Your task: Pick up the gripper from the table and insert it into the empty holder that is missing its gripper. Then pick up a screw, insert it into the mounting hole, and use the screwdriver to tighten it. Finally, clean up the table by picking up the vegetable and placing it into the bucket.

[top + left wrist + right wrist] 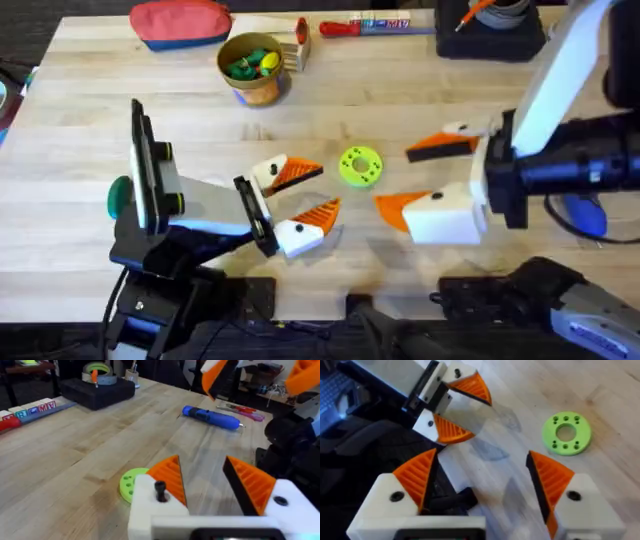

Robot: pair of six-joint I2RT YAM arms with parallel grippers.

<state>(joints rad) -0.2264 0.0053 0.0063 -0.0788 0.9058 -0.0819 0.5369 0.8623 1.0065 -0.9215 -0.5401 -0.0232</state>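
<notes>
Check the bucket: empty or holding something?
Holding something. The bucket near the table's far edge shows green and yellow items inside its rim in the overhead view.

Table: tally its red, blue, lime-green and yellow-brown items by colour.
Red: 2, soft zip pouch, slim red-handled tool
Blue: 1, thick cylindrical powered screwdriver
Lime-green: 1, round plastic disc with holes
Yellow-brown: 1, small round bucket
Total: 5

Table (420,90): light wooden planks. Screwdriver (212,417): blue, cylindrical, lying flat on the table, narrow tip at one end. Bucket (255,68): round, yellow-brown, upright near the far edge, holding green and yellow items.
</notes>
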